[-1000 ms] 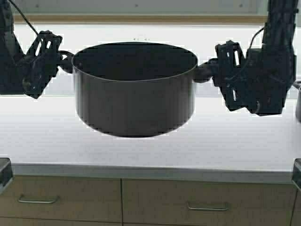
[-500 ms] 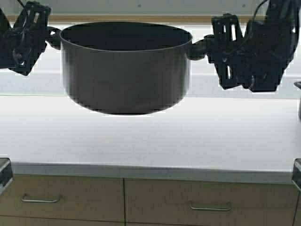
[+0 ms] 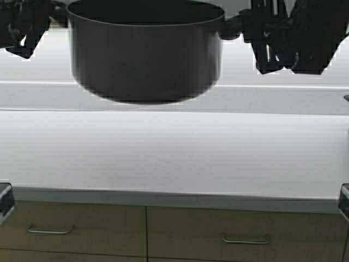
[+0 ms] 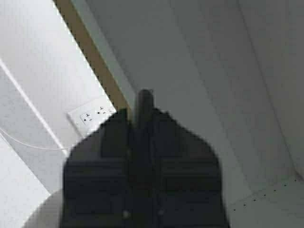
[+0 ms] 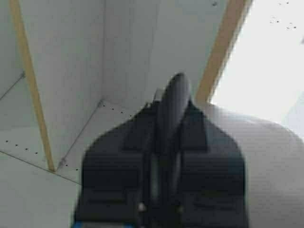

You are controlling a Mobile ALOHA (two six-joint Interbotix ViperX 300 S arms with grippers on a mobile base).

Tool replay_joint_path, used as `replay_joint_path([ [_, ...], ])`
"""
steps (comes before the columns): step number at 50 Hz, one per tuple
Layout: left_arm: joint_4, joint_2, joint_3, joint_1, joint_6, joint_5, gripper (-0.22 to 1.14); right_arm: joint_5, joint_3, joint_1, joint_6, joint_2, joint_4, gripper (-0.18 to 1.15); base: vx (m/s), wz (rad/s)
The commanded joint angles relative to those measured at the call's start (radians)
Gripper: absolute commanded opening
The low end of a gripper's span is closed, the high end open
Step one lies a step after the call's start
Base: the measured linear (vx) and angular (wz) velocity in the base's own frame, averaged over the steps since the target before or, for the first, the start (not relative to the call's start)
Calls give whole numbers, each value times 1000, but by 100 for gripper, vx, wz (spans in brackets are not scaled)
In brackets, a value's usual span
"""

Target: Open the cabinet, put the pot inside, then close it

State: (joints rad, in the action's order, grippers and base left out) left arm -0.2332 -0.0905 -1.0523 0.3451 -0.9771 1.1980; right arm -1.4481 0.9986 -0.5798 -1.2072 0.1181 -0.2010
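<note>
The pot [image 3: 144, 54], wide and dark grey, hangs high above the counter at the top of the high view, carried level between both arms. My left gripper [image 3: 57, 12] is shut on its left loop handle [image 4: 144, 102]. My right gripper [image 3: 242, 27] is shut on the right loop handle [image 5: 173, 102]. Both wrist views look past the gripped handles into the cabinet [image 4: 204, 57], with pale grey inner walls and a tan edge [image 5: 223, 47]. In the right wrist view the pot's grey wall [image 5: 270, 156] shows beside my right gripper [image 5: 172, 116]. My left gripper [image 4: 142, 121] fills the lower part of its own view. The cabinet's doors are out of view.
A white countertop [image 3: 174, 153] lies below the pot, with tan drawer fronts [image 3: 71, 226] under its front edge. A wall socket [image 4: 92, 116] sits on the white wall under the cabinet. A dark object [image 3: 346, 98] shows at the counter's right edge.
Both arms have lifted the pot straight up; it has risen from mid-picture to the top edge of the high view. The grips on both handles are unchanged.
</note>
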Motion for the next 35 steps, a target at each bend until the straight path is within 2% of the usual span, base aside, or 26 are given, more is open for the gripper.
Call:
replay_joint_path([
  [1,14,-78,48,133,37,-48,2,46,-40,-92,31,-101,18,7,0,0],
  [35,8,-149,273,133,94,-311,2,298,-229,-80,37,-235,18,7,0,0],
])
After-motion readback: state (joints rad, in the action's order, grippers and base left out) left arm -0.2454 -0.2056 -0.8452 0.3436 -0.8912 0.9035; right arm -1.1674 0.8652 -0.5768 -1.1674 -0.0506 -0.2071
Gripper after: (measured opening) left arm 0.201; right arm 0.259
